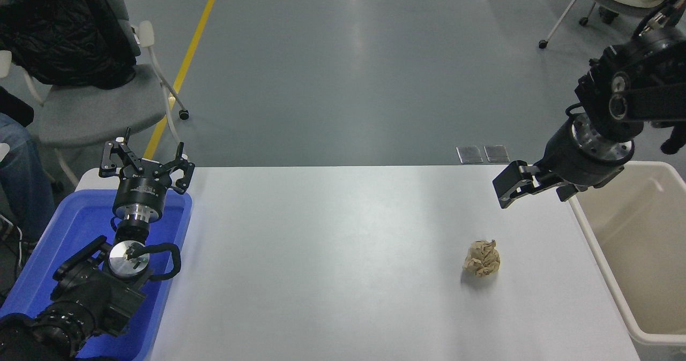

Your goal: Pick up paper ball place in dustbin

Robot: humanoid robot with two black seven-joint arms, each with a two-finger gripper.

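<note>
Paper ball [482, 258] lower right of centre on desk [332, 254], untouched. Right gripper [522, 188] above it, well apart, open, empty. Left gripper [146, 166] parked lower left, open. Risks: light wad skids under off-centre closing — springy paper slips before dustbin [595, 243] at right edge.

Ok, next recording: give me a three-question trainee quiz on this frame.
1. True or false: the paper ball lies in the dustbin.
2. Which holds the paper ball: A) right pincer, B) left pincer, C) neither?
3. Fill in: the left pincer hangs over the blue ___.

Key: 1 false, it lies on the white table; 2 C; 3 tray.
</note>
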